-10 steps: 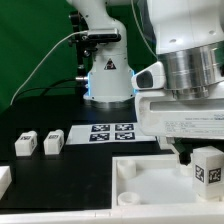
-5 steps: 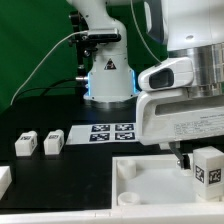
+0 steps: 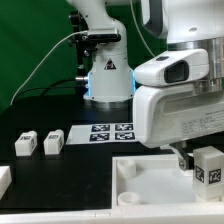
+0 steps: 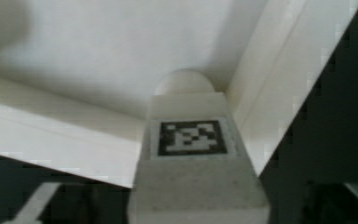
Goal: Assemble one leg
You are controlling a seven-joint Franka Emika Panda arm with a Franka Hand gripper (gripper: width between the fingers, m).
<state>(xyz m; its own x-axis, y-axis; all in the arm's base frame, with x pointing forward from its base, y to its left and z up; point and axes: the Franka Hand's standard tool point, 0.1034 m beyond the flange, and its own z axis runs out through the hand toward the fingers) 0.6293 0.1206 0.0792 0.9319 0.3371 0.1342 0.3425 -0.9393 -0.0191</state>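
The arm reaches down over the near corner of the tabletop on the exterior view's right, its bulky white wrist housing filling most of that side. The gripper (image 3: 198, 160) hangs low beneath it, pointing straight down, dark fingers (image 3: 181, 157) closing around the leg (image 3: 208, 165). In the wrist view the leg (image 4: 197, 140) stands lengthwise between the two fingertips.

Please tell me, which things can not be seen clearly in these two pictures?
- Gripper: exterior view, partly hidden behind the tagged white block.
- Leg: wrist view, its lower end is blurred, and whether its tip touches the tray cannot be told.
- Tray: exterior view, cut off by the picture's lower and right edges.
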